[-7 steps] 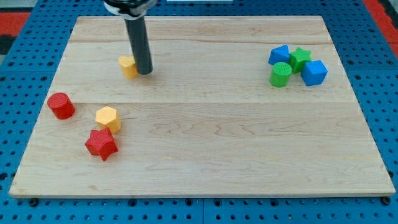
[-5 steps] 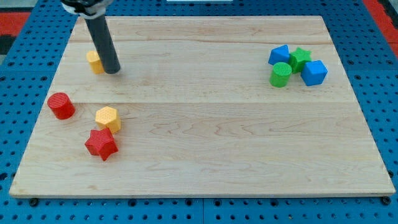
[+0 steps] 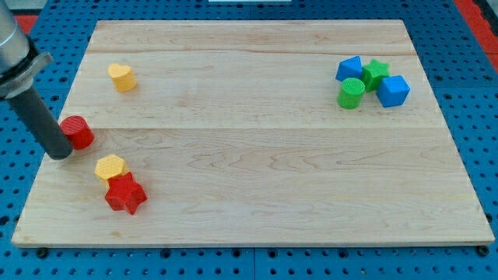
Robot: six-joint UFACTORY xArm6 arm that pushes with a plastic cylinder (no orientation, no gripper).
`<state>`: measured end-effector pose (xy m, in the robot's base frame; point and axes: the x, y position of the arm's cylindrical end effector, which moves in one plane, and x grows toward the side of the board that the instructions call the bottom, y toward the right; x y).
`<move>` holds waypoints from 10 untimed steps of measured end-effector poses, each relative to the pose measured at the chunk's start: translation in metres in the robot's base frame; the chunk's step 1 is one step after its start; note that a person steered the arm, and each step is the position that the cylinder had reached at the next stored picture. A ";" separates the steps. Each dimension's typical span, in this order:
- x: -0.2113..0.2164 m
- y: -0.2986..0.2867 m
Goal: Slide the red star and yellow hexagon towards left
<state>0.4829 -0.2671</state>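
Note:
The red star (image 3: 126, 194) lies near the board's lower left. The yellow hexagon (image 3: 110, 168) touches its upper left side. My tip (image 3: 59, 154) is at the board's left edge, to the left of and slightly above the hexagon. It stands right beside the red cylinder (image 3: 78, 131), at that block's lower left. The rod rises to the view's upper left.
A second yellow block (image 3: 120, 76) sits at the upper left. At the upper right a cluster holds a blue block (image 3: 349, 68), a green star (image 3: 376, 73), a green cylinder (image 3: 351, 92) and a blue cube (image 3: 393, 90). The wooden board (image 3: 257, 155) lies on blue pegboard.
My tip has moved from beside the upper yellow block down and left to the red cylinder. The yellow hexagon has shifted down-left against the red star. The upper yellow block stays where it was pushed.

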 end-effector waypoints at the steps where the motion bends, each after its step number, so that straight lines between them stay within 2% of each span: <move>1: -0.020 0.000; 2: -0.032 -0.020; 4: -0.044 0.026; 5: -0.044 0.028; 7: -0.011 0.141; 8: 0.050 0.181; 9: 0.087 0.159; 10: 0.089 0.126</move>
<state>0.5715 -0.1408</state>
